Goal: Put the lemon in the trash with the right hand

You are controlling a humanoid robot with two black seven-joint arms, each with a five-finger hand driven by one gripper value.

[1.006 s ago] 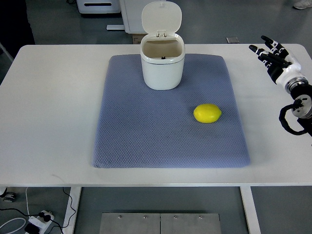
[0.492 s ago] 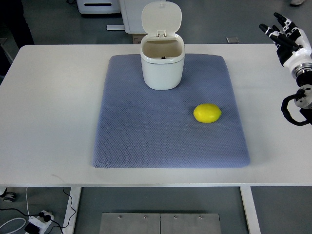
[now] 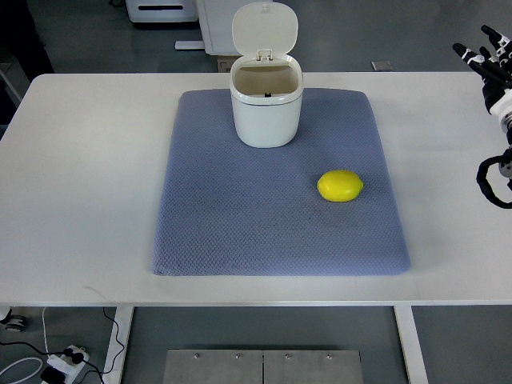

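The lemon [image 3: 340, 186] lies on the blue mat [image 3: 240, 216], near the open white bin [image 3: 267, 100]. It looks small, firm and round, so it may roll; grab its middle. The right hand [image 3: 492, 62] is empty, fingers spread, far away.

single steep overhead view, table [image 3: 88, 176] below
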